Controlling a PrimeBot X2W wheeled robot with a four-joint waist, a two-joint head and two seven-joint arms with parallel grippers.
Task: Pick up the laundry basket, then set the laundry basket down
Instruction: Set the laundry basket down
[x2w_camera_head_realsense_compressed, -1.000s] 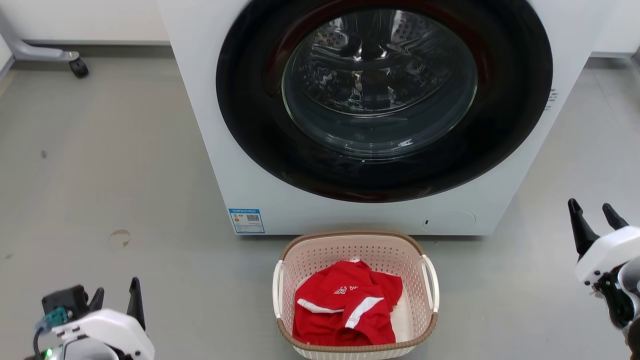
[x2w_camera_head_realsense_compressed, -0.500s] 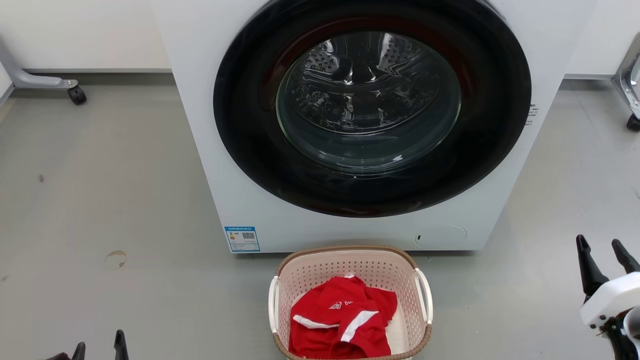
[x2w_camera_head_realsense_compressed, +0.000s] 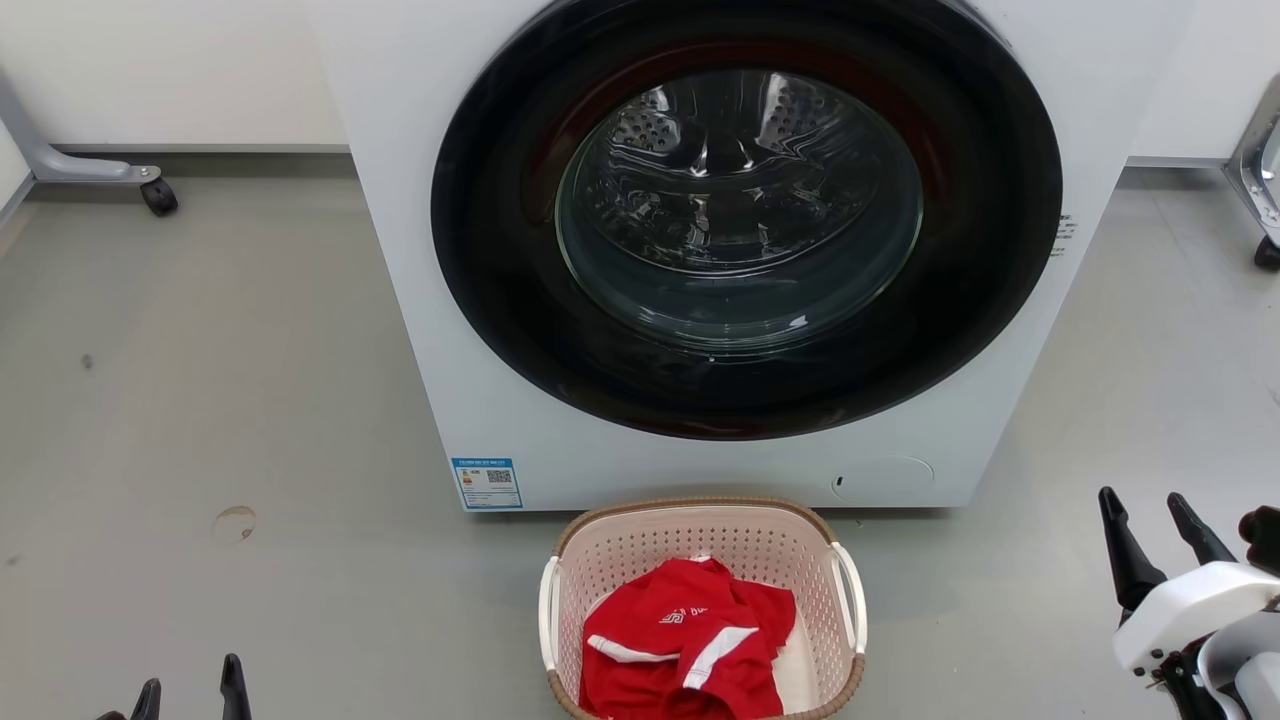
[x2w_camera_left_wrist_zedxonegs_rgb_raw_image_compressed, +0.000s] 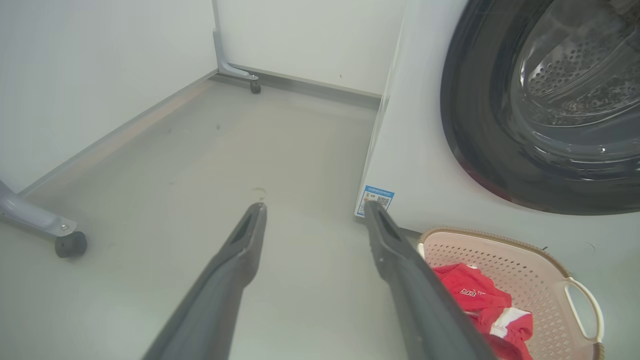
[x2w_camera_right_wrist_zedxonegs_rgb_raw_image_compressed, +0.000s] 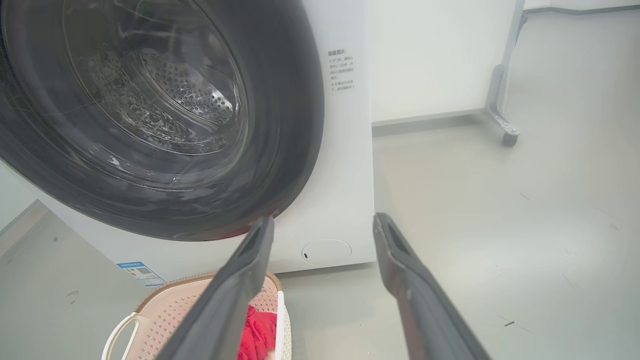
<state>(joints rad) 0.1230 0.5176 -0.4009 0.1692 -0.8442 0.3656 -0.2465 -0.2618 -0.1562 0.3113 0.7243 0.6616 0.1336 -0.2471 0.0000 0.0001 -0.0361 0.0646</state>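
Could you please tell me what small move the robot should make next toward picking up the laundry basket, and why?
Probably bring the left gripper and right gripper inward and down toward the laundry basket. Both are open and stand well out to either side, touching nothing, while the basket sits on the floor before the washer with its white side handles free.

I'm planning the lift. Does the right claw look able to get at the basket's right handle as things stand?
Probably yes: the right claw is open, and bare floor lies between it and the white right handle of the laundry basket. The washer stands behind it.
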